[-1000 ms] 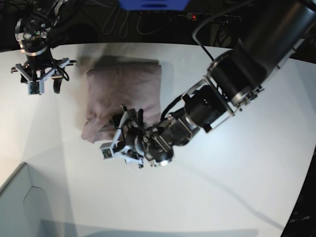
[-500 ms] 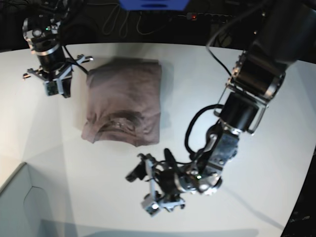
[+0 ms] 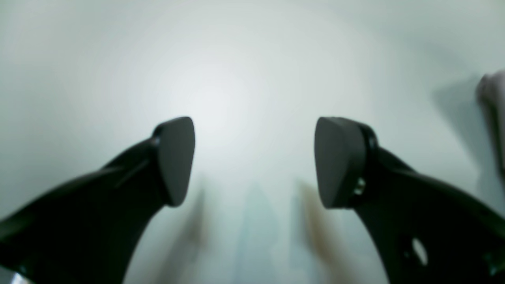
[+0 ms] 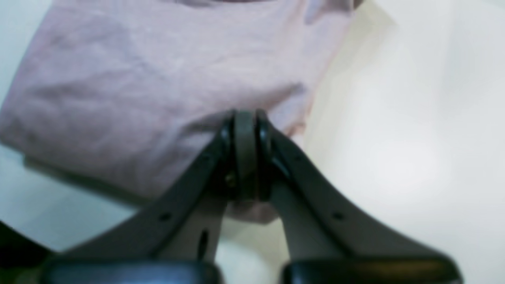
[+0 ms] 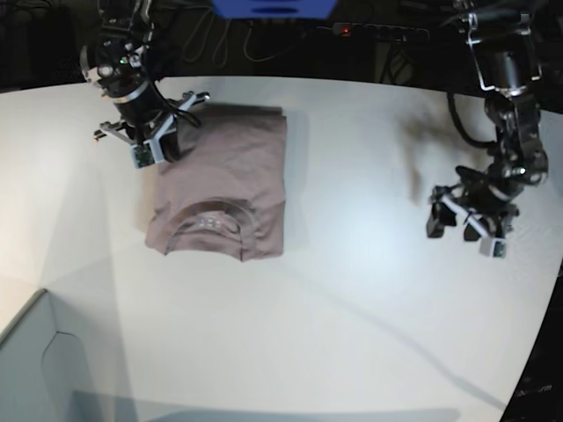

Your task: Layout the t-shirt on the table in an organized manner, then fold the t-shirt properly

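The mauve t-shirt lies folded into a rectangle on the white table, neckline toward the front. At its back left corner is my right gripper. In the right wrist view that gripper is shut, its pads pressed together just above the t-shirt near its edge, and I see no cloth between them. Far to the right, my left gripper hangs well clear of the shirt. The left wrist view shows it open over bare table with nothing between the fingers.
A pale grey box corner sits at the front left. Cables and a power strip run behind the table, beside a blue object. The table's curved edge passes at the right.
My left arm has swung from the shirt's front edge to the far right of the table, staying open. My right gripper has shut and moved right to the shirt's back left corner.
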Controlling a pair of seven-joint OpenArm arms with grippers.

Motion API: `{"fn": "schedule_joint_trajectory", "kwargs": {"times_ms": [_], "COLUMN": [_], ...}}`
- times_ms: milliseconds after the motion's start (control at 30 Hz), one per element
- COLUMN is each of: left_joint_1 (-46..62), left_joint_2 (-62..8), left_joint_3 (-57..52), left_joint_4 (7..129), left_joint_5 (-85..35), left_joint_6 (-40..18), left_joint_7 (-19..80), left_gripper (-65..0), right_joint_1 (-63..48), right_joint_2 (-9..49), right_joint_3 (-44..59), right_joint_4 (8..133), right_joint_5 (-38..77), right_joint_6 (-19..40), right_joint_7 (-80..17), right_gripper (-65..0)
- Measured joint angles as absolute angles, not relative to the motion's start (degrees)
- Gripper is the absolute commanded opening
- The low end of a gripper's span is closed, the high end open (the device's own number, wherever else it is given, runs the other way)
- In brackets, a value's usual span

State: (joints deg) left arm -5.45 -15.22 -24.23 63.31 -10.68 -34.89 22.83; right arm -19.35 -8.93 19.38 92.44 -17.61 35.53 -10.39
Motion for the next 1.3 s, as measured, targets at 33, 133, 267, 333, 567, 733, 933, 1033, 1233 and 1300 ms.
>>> {"fn": "schedule_joint_trajectory", "kwargs": {"times_ms": [33, 133, 267, 333, 567, 733, 933, 1033, 1233, 1300], "left_joint_1": [-3.92, 0.05, 3.36, 3.6, 3.97, 7.75, 15.99, 23.18, 34.46, 37.39], "left_joint_2": [-15.51, -15.77, -15.35, -15.38, -15.44, -15.03, -14.39, -14.26, -12.27, -9.23], "left_joint_3": [-26.57, -31.81, -35.92, -37.52, -40.27, -40.8, -40.66, -40.73, -40.97, -42.13], "left_joint_4": [63.37, 63.55, 63.4, 63.44, 63.53, 67.96, 78.85, 85.19, 95.92, 97.36], "left_joint_5": [-10.55, -11.07, -10.74, -10.81, -10.96, -11.14, -21.17, -24.43, -29.34, -29.12], "left_joint_6": [-34.74, -34.83, -34.96, -34.96, -34.96, -34.94, -35.18, -34.89, -34.96, -35.4], "left_joint_7": [22.61, 21.56, 22.48, 22.46, 22.06, 22.74, 22.33, 26.2, 31.53, 32.38], "left_gripper": [-19.4, -19.4, -19.4, -19.4, -19.4, -20.9, -22.0, -22.2, -47.2, -58.5], "right_joint_1": [-19.25, -19.29, -19.35, -19.22, -19.11, -19.4, -21.04, -23.49, -30.96, -34.04], "right_joint_2": [-8.91, -8.93, -8.91, -8.91, -8.93, -9.28, -8.88, -9.23, -9.23, -9.28], "right_joint_3": [19.55, 19.7, 19.73, 19.73, 22.31, 27.97, 36.27, 37.74, 38.09, 38.13], "right_joint_4": [91.9, 90.5, 88.82, 87.15, 83.96, 83.96, 84.12, 84.07, 84.03, 84.05], "right_joint_5": [-17.58, -17.58, -17.61, -17.54, -17.17, -17.69, -17.63, -17.8, -14.17, -9.28], "right_joint_6": [35.53, 35.53, 35.51, 35.48, 35.53, 35.51, 35.55, 35.62, 35.57, 35.57], "right_joint_7": [-10.2, -10.26, -9.78, -9.23, -2.39, 4.05, 13.5, 13.63, 13.39, 14.22], "right_gripper": [-65.0, -65.0, -65.0, -65.0, -65.0, -65.0, -65.0, -65.0, -65.0, -65.0]}}
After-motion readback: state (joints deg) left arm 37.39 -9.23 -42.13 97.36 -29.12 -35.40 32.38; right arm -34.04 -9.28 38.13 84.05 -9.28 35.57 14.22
